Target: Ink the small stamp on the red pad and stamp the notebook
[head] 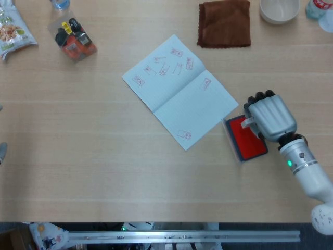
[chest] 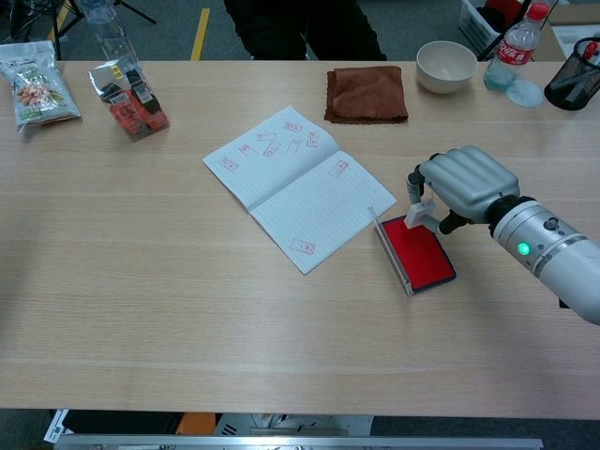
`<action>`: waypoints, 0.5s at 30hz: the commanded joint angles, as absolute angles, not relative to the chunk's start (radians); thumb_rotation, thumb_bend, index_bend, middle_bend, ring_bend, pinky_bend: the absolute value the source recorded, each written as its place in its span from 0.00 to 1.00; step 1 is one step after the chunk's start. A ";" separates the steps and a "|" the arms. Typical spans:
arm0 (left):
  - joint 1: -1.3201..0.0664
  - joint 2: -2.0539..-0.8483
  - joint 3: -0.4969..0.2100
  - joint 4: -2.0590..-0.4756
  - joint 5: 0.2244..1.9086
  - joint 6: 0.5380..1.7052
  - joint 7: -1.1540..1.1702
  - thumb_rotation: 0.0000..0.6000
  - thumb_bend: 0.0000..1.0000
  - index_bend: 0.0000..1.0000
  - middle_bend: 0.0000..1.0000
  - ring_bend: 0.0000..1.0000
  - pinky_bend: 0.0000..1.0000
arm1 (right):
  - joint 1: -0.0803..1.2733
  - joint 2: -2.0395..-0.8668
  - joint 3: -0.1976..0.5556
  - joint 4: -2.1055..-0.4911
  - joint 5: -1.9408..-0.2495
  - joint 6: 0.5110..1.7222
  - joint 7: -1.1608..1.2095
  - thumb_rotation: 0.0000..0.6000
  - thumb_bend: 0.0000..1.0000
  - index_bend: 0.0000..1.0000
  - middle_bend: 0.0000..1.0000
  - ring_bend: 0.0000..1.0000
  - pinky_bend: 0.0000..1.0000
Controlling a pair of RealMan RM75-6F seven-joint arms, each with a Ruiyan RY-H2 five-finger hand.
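My right hand grips the small stamp, fingers curled round its pale body, and holds it down on the far end of the red ink pad; from the chest view the stamp's foot looks to be touching the red surface, though I cannot be sure it is pressed flat. In the head view my hand covers most of the stamp, with only a bit of it showing at the pad's far edge. The pad sits in its open case, lid standing up on the left side. Just left of it lies the open notebook, turned at an angle, with several red stamp marks on its pages. Only the tips of my left hand show, at the left edge of the head view.

Along the far edge of the table are a folded brown cloth, a white bowl, a plastic bottle, and at far left a snack bag and a clear container of small red and black items.
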State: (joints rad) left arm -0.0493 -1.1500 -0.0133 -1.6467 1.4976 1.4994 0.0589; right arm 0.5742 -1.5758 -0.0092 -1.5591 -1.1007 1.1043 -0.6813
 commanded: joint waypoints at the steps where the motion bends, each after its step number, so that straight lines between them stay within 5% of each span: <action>1: -0.049 -1.150 -0.013 -1.645 1.497 1.499 0.057 1.00 0.29 0.18 0.13 0.12 0.05 | 0.566 -1.594 -0.018 -1.532 -1.123 1.106 -0.666 1.00 0.39 0.58 0.44 0.30 0.31; 15: -0.046 -1.151 -0.013 -1.635 1.496 1.499 0.047 1.00 0.29 0.18 0.13 0.12 0.05 | 0.550 -1.644 -0.020 -1.453 -1.181 1.096 -0.639 1.00 0.39 0.59 0.44 0.30 0.31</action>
